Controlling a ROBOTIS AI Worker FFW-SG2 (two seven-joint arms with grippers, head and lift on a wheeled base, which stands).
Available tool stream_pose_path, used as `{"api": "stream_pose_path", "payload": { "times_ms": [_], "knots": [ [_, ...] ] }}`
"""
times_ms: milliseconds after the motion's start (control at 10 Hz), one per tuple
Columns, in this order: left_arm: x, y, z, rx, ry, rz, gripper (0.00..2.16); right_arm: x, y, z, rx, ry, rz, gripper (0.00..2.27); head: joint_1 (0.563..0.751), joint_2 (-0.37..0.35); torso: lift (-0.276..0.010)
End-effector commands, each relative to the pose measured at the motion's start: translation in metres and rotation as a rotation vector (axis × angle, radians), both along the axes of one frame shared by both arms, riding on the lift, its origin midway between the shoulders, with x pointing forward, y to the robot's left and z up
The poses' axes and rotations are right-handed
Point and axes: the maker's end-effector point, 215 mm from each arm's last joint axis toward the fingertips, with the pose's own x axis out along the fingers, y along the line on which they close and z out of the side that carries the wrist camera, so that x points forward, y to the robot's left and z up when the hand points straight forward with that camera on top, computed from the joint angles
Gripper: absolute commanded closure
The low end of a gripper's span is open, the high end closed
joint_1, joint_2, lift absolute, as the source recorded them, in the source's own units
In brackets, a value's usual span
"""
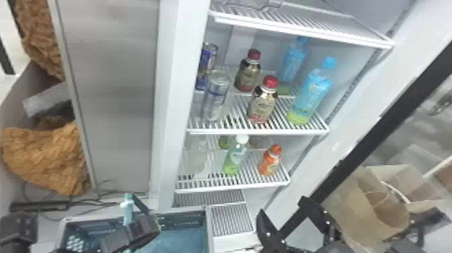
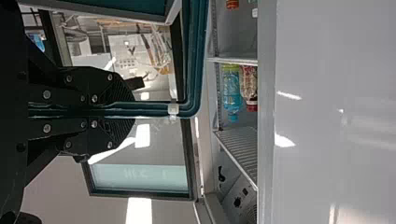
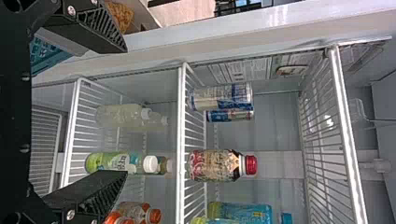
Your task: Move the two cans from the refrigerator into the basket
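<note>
Clearly nearest, along the bottom of the head view, the left gripper (image 1: 143,230) sits left of centre, its fingers clamped on a teal bar (image 2: 191,60) of the basket (image 1: 183,215). The right gripper (image 1: 280,206) is at the bottom, right of centre, its fingers spread apart with nothing between them. Further back, low in the middle of the frame, the lower shelf (image 1: 235,188) carries a pale bottle at its left, a green bottle (image 1: 235,156) with a white cap, and an orange-capped bottle (image 1: 270,160). Above that, on the middle shelf (image 1: 259,132), stand the two cans, upright at its left end: the front can (image 1: 216,97) and, behind it, the blue can (image 1: 205,65). Right of them come two red-capped bottles, front (image 1: 263,101) and rear (image 1: 248,72), then two blue-capped bottles, front (image 1: 311,94) and rear (image 1: 292,60).
</note>
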Motion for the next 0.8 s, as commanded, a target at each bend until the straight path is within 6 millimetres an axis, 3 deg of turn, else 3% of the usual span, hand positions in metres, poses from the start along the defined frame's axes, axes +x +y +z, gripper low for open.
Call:
{"api": "stream_pose_path", "payload": {
  "times_ms": [0,300,700],
  "knots": [
    [0.0,0.0,0.0,-0.002,0.0,0.001,1.19,0.007,0.0,0.003,-0.004,-0.012,0.002,0.12,0.695,-0.35,-0.031],
    [0.001,-0.001,0.002,-0.003,-0.004,-0.001,1.19,0.039,0.0,0.007,-0.005,-0.067,0.009,0.12,0.695,-0.35,-0.031],
    [0.001,-0.001,0.003,-0.004,-0.007,-0.004,1.19,0.083,0.015,0.015,-0.009,-0.134,0.029,0.12,0.695,-0.35,-0.031]
  ]
}}
